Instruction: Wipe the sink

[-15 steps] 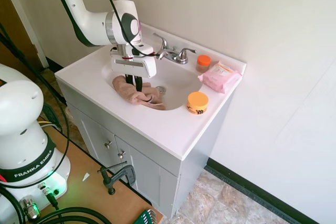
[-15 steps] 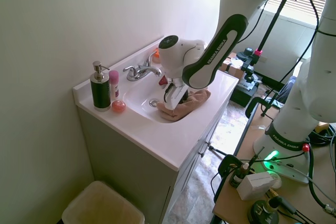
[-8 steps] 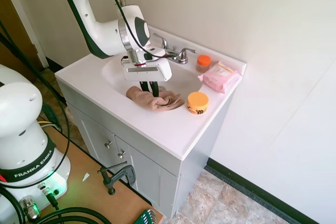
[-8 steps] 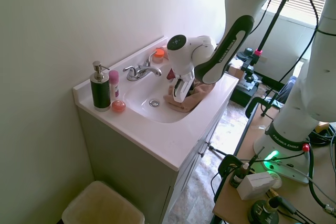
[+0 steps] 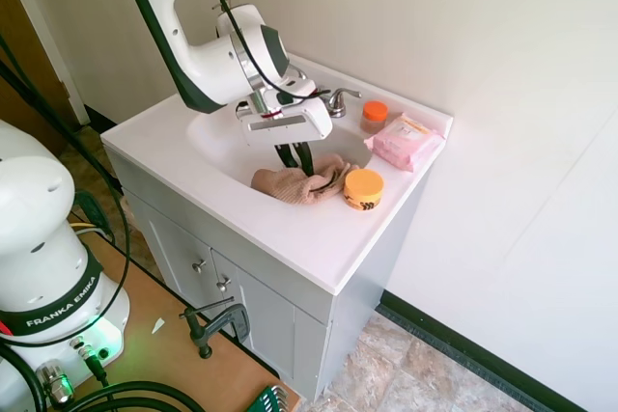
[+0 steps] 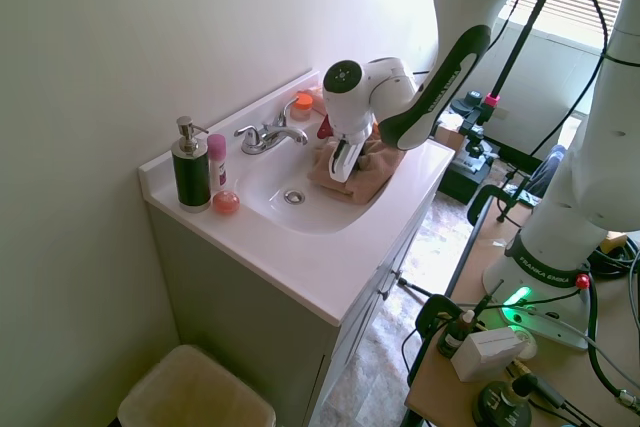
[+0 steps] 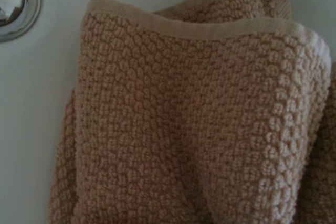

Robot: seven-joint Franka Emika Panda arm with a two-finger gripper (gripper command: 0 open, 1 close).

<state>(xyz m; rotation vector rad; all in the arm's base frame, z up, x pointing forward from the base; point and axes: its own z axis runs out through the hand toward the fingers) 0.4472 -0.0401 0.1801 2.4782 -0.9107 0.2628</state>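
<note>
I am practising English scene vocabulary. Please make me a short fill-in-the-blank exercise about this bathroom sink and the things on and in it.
1. The pincer presses a beige ____ against the sink basin.
2. The jar on the rim beside the cloth has an ____ lid.
3. The pink packet lies on the top, next to the ____.
4. The dark soap dispenser stands on the far side of the ____ from the packet.

Missing words: cloth; orange; wall; faucet

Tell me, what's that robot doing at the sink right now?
Hand down in sink, shut on tan cloth. Cloth pressed on basin wall near orange-lidded jar. Jar on rim, close to the wiping path.
</note>
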